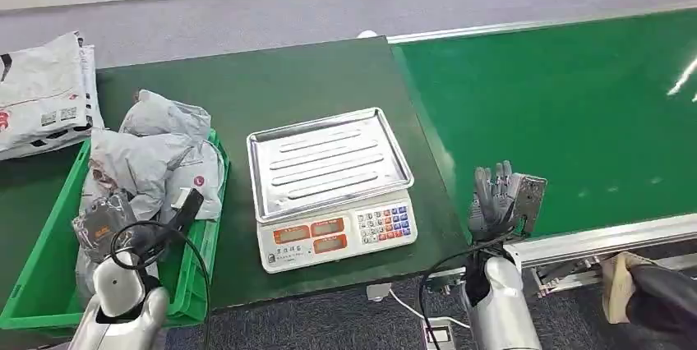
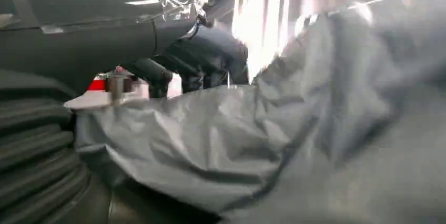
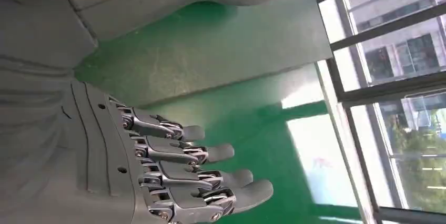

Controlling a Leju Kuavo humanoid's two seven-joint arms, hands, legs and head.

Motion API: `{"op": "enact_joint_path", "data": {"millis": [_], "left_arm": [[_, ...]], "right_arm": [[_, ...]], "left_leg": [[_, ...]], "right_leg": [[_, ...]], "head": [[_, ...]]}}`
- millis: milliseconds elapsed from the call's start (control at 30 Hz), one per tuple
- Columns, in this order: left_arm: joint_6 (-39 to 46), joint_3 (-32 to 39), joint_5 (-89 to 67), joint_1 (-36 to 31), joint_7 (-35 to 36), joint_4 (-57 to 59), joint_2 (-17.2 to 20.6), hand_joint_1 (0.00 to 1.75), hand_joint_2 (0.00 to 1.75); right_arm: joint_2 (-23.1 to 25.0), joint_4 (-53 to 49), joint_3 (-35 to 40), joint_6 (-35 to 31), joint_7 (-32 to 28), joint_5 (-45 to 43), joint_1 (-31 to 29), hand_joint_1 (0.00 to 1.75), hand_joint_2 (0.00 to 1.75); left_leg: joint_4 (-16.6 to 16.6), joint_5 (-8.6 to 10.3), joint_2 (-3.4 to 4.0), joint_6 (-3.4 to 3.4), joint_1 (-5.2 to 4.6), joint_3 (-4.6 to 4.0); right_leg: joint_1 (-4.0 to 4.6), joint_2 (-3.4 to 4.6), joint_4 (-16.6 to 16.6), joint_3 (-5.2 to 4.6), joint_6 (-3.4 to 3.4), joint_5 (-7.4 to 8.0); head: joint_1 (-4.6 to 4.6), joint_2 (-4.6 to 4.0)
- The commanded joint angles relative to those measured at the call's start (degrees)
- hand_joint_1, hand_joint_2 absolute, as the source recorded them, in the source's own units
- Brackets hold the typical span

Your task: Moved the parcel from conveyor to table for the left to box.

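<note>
1. Lying crumpled in the green crate (image 1: 201, 272), on the far side of the scale (image 1: 333, 186) from the conveyor, the grey parcel (image 1: 152, 161) is a soft plastic mailing bag, heavily creased, with a small round red mark on its pale lower part.
2. Its folds fill much of the left wrist view, where the grey film (image 2: 236, 145) looks dull, wrinkled and slightly glossy along the ridges.
3. The left hand (image 1: 160, 231) is down in the crate against the bags, beside the scale; its dark fingers (image 2: 158, 74) curl close over the parcel's surface, but I cannot tell whether they grip it.
4. The right hand (image 1: 493, 198) stands upright at the near edge of the green conveyor (image 1: 575, 103), on the other side of the scale; its fingers (image 3: 205, 153) are close together and straight, holding nothing.
5. More white and grey mailers (image 1: 45, 91) lie stacked on the dark table (image 1: 271, 79), beyond the crate and further from the scale.
6. The scale carries a bare steel tray, with three orange displays and a keypad on its front.
</note>
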Motion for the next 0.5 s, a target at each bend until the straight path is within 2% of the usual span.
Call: {"op": "enact_joint_path", "data": {"millis": [33, 67, 133, 200, 300, 367, 433, 500], "left_arm": [[14.7, 10.4, 16.7, -12.1, -23.9, 7.8, -5.0, 0.00, 0.00], [14.7, 11.4, 20.2, -12.8, -28.2, 6.0, -6.3, 0.00, 0.00], [14.7, 11.4, 20.0, -13.5, -28.2, 6.6, -6.6, 0.00, 0.00], [14.7, 11.4, 20.0, -13.5, -28.2, 6.6, -6.6, 0.00, 0.00], [14.7, 11.4, 20.0, -13.5, -28.2, 6.6, -6.6, 0.00, 0.00], [14.7, 13.1, 30.4, -13.8, -38.4, 5.9, -8.8, 0.00, 0.00], [14.7, 11.2, 37.0, -15.0, -41.6, 5.4, -9.2, 0.00, 0.00], [14.7, 12.7, 39.1, -15.4, -45.0, 3.2, -10.6, 0.00, 0.00]], "right_arm": [[-0.4, 1.1, 1.1, -1.7, 0.8, -1.2, -1.9, 0.00, 1.75], [-0.6, 0.7, 1.5, -2.3, 0.7, -0.7, -1.8, 0.00, 1.75], [-0.6, 0.4, 1.6, -2.3, 0.7, -0.6, -1.8, 0.00, 1.75], [-0.6, 0.4, 1.6, -2.3, 0.7, -0.6, -1.8, 0.00, 1.75], [-0.6, 0.4, 1.6, -2.3, 0.7, -0.6, -1.8, 0.00, 1.75], [-1.0, 0.0, 2.1, -3.1, 0.1, 0.1, -1.7, 0.00, 1.75], [-1.3, -0.8, 2.4, -3.4, 0.0, 0.3, -1.9, 0.00, 1.75], [-1.5, -1.5, 2.5, -3.9, 0.0, 0.7, -2.2, 0.00, 1.75]], "left_leg": [[0.1, 0.00, -0.22, -0.01, 0.09, -0.04], [0.1, 0.02, -0.16, 0.00, 0.06, -0.06], [0.0, -0.04, -0.25, 0.01, 0.15, 0.16], [0.0, 0.01, -0.11, 0.00, 0.02, 0.01], [0.0, -0.04, -0.08, 0.00, 0.05, 0.16], [0.0, -0.03, -0.03, 0.00, 0.05, 0.09], [0.0, -0.03, -0.12, 0.00, 0.05, 0.10], [0.1, -0.06, -0.20, 0.00, 0.08, 0.09]], "right_leg": [[0.11, -0.17, 0.0, 0.07, -0.04, -0.04], [0.06, -0.12, 0.0, 0.02, -0.03, -0.01], [0.15, -0.13, -0.1, 0.32, -0.06, -0.05], [0.02, -0.06, 0.0, 0.07, -0.06, 0.02], [0.03, 0.00, 0.0, 0.22, -0.07, 0.00], [0.02, 0.03, 0.0, 0.15, -0.06, 0.02], [0.03, -0.04, 0.0, 0.19, -0.07, -0.01], [0.06, -0.09, 0.0, 0.20, -0.09, -0.05]], "head": [[0.00, 0.00], [0.00, 0.00], [0.00, 0.00], [0.00, 0.00], [0.00, 0.00], [0.00, 0.00], [0.00, 0.00], [0.00, 0.00]]}}
